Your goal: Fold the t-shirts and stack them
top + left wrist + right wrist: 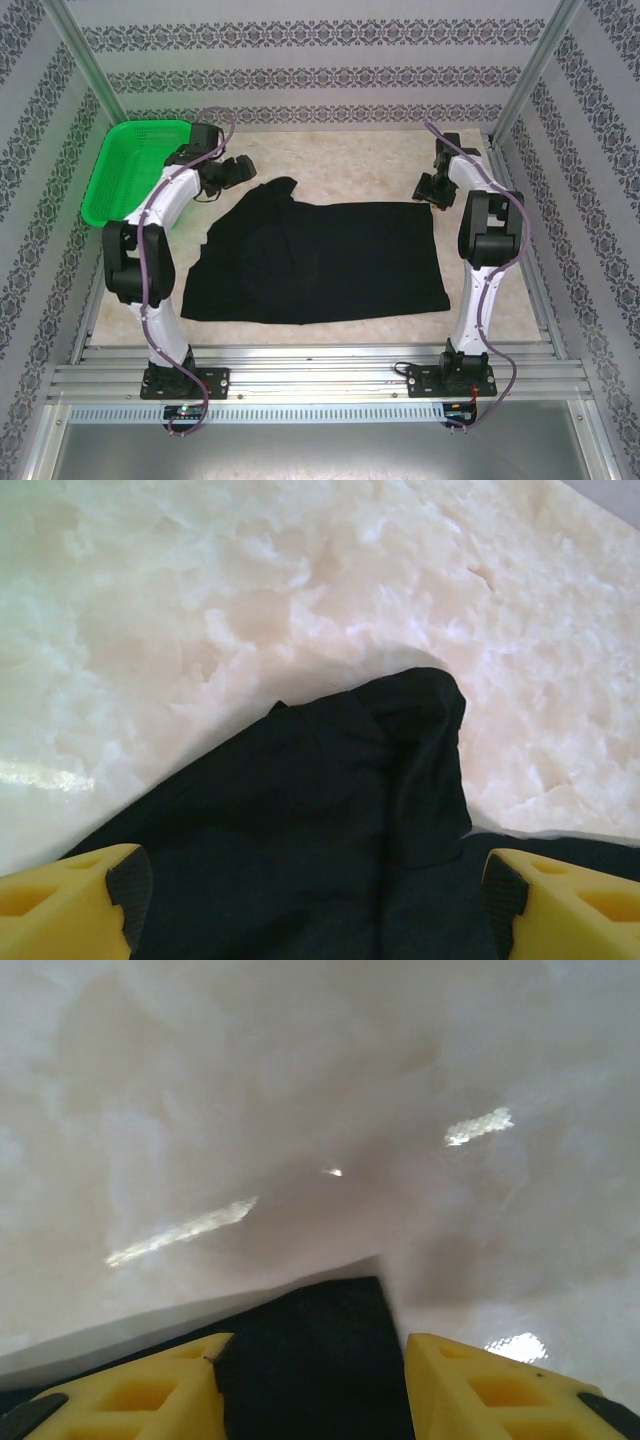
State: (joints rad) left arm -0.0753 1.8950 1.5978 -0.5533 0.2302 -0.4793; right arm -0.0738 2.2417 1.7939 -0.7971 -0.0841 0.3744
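We see the pale marbled tabletop (pixel 350 165) carrying one black t-shirt (pixel 330 260). It lies across the middle, closer to the near edge than to the far one. Its right part lies flat, with a straight edge running toward the far right. Its left part is rumpled and doubled over, and a flap reaches up toward the far left corner.

A green mesh basket (pixel 115 175) sits in the far left corner, close to the shirt.

The left tool (pixel 240 170) hangs just beside that raised flap, near the basket. In its wrist view the left tool (pixel 315 890) stands spread wide. The rounded fold of the t-shirt (pixel 330 810) lies beneath and between its yellow fingers (pixel 60 905).

The right tool (pixel 428 190) is at the shirt's far right corner. Seen from its wrist, the right tool (pixel 310 1370) is partly spread, with the corner of the cloth (pixel 320 1330) lying in the gap. We cannot tell whether its fingers (pixel 480 1385) touch the fabric.
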